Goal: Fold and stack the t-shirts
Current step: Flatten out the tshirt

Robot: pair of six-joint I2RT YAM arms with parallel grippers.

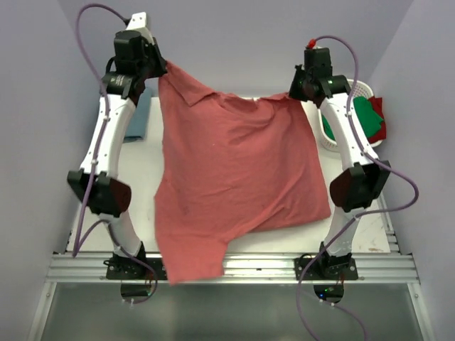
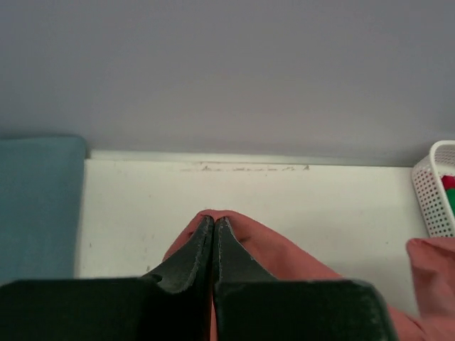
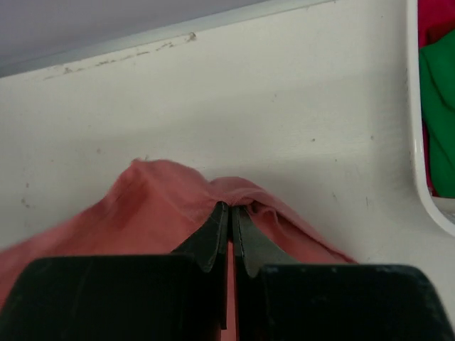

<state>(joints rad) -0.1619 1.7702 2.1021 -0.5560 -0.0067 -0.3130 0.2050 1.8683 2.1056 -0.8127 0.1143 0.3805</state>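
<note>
The top view looks down from behind the arms over the whole tabletop (image 1: 144, 174). Wrist views sit close behind the left hand (image 2: 214, 220) and right hand (image 3: 231, 207), facing the far wall. All share the brick-red shirt (image 1: 234, 170) and basket (image 1: 330, 139).

Both closed: left gripper (image 2: 215, 219), right gripper (image 3: 231, 207)

The right hand (image 3: 229, 207) fills the bottom centre of the frame, its two dark fingers (image 3: 210, 241) pressed together on a raised fold of the brick-red shirt (image 3: 142, 206). The cloth falls away from the grip toward the lower left and lower right over the white, lightly scuffed desk (image 3: 284, 92). At the right edge is the rim of a white basket (image 3: 414, 142), with a green shirt (image 3: 441, 106) and a brighter red shirt (image 3: 434, 18) inside. A grey-lilac wall (image 3: 85, 21) crosses the upper left.
</note>
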